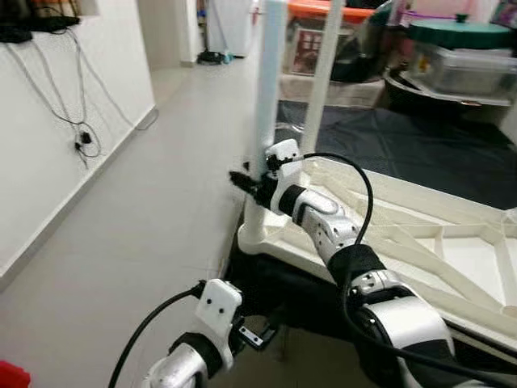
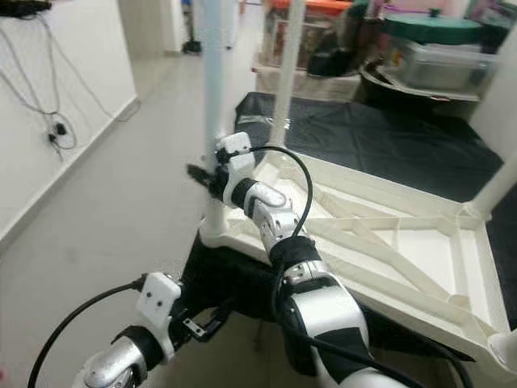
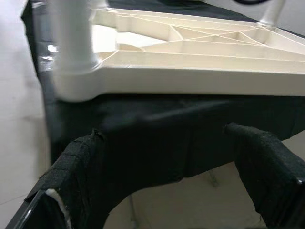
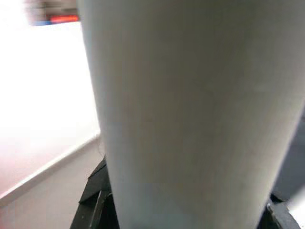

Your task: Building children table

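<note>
Gripping the upright leg (image 1: 269, 89) with our right gripper (image 1: 249, 184) to seat it in the upturned tabletop (image 1: 452, 242), our left gripper (image 3: 167, 191) hangs open below.

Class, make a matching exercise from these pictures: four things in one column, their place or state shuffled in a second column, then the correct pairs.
Things
1. right gripper
2. left gripper
3. tabletop
4. black mat

Place or state
A. open, low beside the table corner
B. lying upside down, ribs showing
C. spread beneath the table
D. at the upright white leg

Pairs: 1-D, 2-A, 3-B, 4-C
</note>
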### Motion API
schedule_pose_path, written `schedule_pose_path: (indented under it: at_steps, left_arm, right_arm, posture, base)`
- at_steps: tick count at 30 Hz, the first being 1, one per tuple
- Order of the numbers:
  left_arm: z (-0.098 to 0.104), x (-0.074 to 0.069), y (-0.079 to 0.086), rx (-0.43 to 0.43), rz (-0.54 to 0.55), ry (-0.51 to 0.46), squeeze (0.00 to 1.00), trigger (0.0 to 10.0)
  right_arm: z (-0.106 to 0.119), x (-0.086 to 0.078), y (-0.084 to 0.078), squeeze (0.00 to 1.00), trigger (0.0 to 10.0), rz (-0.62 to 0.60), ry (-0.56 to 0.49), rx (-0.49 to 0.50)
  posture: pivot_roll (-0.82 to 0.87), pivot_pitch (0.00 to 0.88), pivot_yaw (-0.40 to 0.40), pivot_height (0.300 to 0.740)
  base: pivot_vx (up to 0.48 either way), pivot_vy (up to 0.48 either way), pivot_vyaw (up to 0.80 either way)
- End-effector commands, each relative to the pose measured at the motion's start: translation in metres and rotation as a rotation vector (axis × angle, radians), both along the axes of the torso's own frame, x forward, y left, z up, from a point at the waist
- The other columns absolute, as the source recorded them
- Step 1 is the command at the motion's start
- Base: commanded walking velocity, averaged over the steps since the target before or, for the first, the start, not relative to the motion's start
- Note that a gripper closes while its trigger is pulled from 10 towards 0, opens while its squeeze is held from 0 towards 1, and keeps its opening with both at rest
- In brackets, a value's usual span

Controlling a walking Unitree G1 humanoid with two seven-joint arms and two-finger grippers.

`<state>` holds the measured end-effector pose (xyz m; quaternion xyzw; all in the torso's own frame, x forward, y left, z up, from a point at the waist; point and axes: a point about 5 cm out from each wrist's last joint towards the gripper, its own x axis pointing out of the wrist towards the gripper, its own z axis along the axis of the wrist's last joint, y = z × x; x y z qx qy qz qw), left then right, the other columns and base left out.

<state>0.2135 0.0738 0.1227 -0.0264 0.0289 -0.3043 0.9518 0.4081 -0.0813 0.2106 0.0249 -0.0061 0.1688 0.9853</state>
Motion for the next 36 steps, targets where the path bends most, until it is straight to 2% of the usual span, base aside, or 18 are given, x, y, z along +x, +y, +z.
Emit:
schedule_pose_path:
  at_steps: [1, 3, 4, 5, 9, 10, 11, 12, 13, 15, 21, 22, 26, 28, 31, 36]
  left_arm:
    - [-0.003, 0.000, 0.000, 0.003, -0.003, 0.015, 0.00, 10.0]
    - [-0.003, 0.000, 0.000, 0.003, -0.001, 0.014, 0.00, 10.0]
    - [-0.003, 0.000, 0.000, 0.003, -0.001, 0.014, 0.00, 10.0]
    - [-0.003, 0.000, 0.000, 0.004, 0.001, 0.013, 0.00, 10.0]
    - [-0.004, 0.000, 0.000, 0.004, 0.002, 0.013, 0.00, 10.0]
    - [-0.004, 0.001, 0.000, 0.005, 0.002, 0.013, 0.00, 10.0]
    - [-0.004, 0.001, -0.001, 0.005, 0.002, 0.012, 0.00, 10.0]
    - [-0.004, 0.001, -0.001, 0.005, 0.003, 0.012, 0.00, 10.0]
    - [-0.004, 0.001, -0.001, 0.005, 0.004, 0.012, 0.00, 10.0]
    - [-0.004, 0.001, 0.000, 0.005, 0.004, 0.011, 0.00, 10.0]
    - [-0.004, 0.002, 0.000, 0.006, 0.007, 0.010, 0.00, 10.0]
    - [-0.004, 0.002, 0.000, 0.008, 0.008, 0.010, 0.00, 10.0]
    - [-0.005, 0.004, 0.002, 0.014, 0.011, 0.014, 0.00, 10.0]
    - [-0.005, 0.005, 0.002, 0.014, 0.011, 0.015, 0.00, 10.0]
    - [-0.007, 0.007, 0.002, 0.021, 0.012, 0.024, 0.00, 10.0]
    - [-0.009, 0.009, 0.003, 0.029, 0.013, 0.029, 0.00, 10.0]
  right_arm:
    - [-0.019, 0.001, -0.033, 0.00, 0.0, -0.269, 0.084, 0.017]
    - [-0.024, -0.002, -0.039, 0.00, 0.0, -0.426, 0.100, 0.077]
    - [-0.024, -0.002, -0.039, 0.00, 0.0, -0.426, 0.100, 0.077]
    - [-0.028, -0.007, -0.036, 0.00, 0.0, -0.533, 0.111, 0.146]
    - [-0.029, -0.009, -0.033, 0.00, 0.0, -0.565, 0.113, 0.168]
    - [-0.029, -0.009, -0.028, 0.00, 0.0, -0.567, 0.112, 0.188]
    - [-0.028, -0.010, -0.021, 0.00, 10.0, -0.546, 0.108, 0.199]
    - [-0.027, -0.010, -0.016, 0.00, 10.0, -0.530, 0.105, 0.202]
    - [-0.025, -0.010, -0.011, 1.00, 10.0, -0.489, 0.077, 0.196]
    - [-0.022, -0.011, -0.006, 1.00, 10.0, -0.469, 0.046, 0.183]
    - [-0.021, -0.013, -0.005, 1.00, 10.0, -0.458, 0.019, 0.213]
    - [-0.020, -0.017, -0.006, 0.00, 10.0, -0.438, -0.016, 0.227]
    - [-0.024, -0.034, -0.009, 0.00, 10.0, -0.334, -0.105, 0.228]
    - [-0.027, -0.038, -0.009, 0.00, 10.0, -0.308, -0.111, 0.222]
    - [-0.041, -0.053, -0.011, 0.00, 10.0, -0.244, -0.105, 0.222]
    - [-0.053, -0.064, -0.014, 0.00, 10.0, -0.218, -0.098, 0.199]
  posture:
    - [0.13, 0.077, -0.076, 0.740]
    - [0.13, 0.076, -0.079, 0.740]
    - [0.13, 0.076, -0.079, 0.740]
    - [0.13, 0.076, -0.079, 0.740]
    - [0.13, 0.076, -0.079, 0.740]
    - [0.13, 0.074, -0.080, 0.740]
    - [0.13, 0.072, -0.082, 0.740]
    - [0.13, 0.072, -0.082, 0.740]
    - [0.13, 0.071, -0.082, 0.740]
    - [0.13, 0.071, -0.082, 0.740]
    - [0.13, 0.068, -0.084, 0.740]
    - [0.12, 0.065, -0.082, 0.740]
    - [0.12, 0.057, -0.079, 0.740]
    - [0.12, 0.056, -0.078, 0.740]
    - [0.11, 0.051, -0.074, 0.740]
    - [0.11, 0.046, -0.071, 0.740]
  base:
    - [0.000, 0.000, 0.00]
    - [0.000, 0.000, 0.00]
    - [0.000, 0.000, 0.00]
    - [0.000, 0.000, 0.00]
    - [0.000, 0.000, 0.00]
    - [0.000, 0.000, 0.00]
    - [0.000, 0.000, 0.00]
    - [0.000, 0.000, 0.00]
    - [0.000, 0.000, 0.00]
    - [0.000, 0.000, 0.00]
    - [0.000, 0.000, 0.00]
    - [0.000, 0.000, 0.00]
    - [0.000, 0.000, 0.00]
    - [0.000, 0.000, 0.00]
    - [0.000, 0.000, 0.00]
    - [0.000, 0.000, 0.00]
